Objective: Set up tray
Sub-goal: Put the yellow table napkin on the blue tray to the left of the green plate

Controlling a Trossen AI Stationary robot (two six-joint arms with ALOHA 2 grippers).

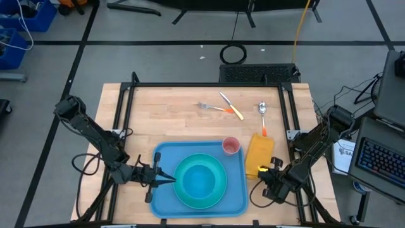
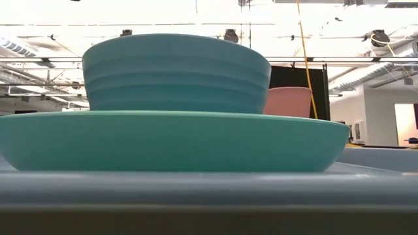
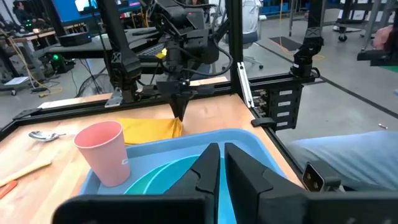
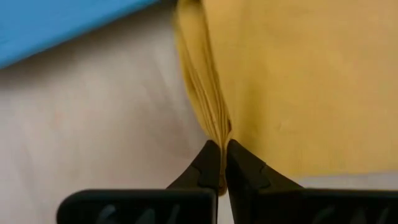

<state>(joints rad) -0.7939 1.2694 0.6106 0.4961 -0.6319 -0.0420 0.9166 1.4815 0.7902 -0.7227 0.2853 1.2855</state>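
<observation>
The tray [image 1: 166, 190] lies on the near part of the wooden tabletop [image 1: 177, 120], between the two arms, its long side running across. On it sits a round turquoise plate [image 1: 200, 182] with a bowl [image 2: 176, 73] of the same colour resting in its middle, and a pink cup [image 1: 231, 145] stands upright in the tray's far right corner. The left gripper [image 1: 166, 179] hangs well above the tray's left edge, pointing toward the plate, its fingers [image 3: 208, 168] pressed nearly together with only a thin gap and nothing between them. Just beside the tray's right rim lies a yellow-orange napkin [image 1: 260, 155], flat on the wood. The right gripper [image 1: 264, 172] is down at the napkin's near end, its fingers [image 4: 208, 163] pinching a raised fold of the cloth. Farther back on the tabletop, well apart from the tray, lie a fork [image 1: 209, 106] and a knife [image 1: 231, 105] with orange handles, crossing close to each other, and a spoon [image 1: 262, 116] to their right, its handle pointing toward the napkin. A dark metal frame [image 1: 209, 84] runs around the tabletop.
</observation>
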